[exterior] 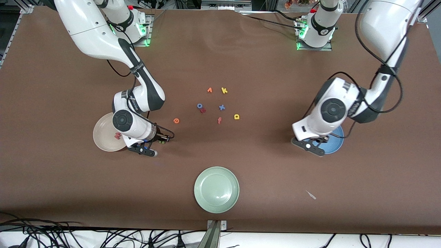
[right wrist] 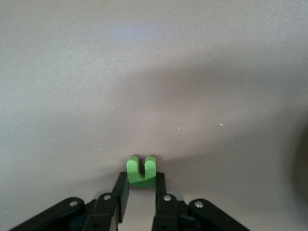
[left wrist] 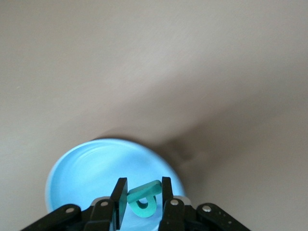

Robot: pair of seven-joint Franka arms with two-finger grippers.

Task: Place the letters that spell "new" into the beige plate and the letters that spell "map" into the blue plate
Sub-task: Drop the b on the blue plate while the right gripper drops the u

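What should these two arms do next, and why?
Probably the left gripper should open: it is shut on the teal p right over the blue plate, where "map" goes. The right gripper, shut on the green n at the table beside the beige plate, should then lift it over.

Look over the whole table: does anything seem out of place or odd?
One thing: a small pale scrap lies on the brown table, nearer the front camera than the blue plate. It matches no letter or plate. The loose letters, such as the yellow a, just await sorting.
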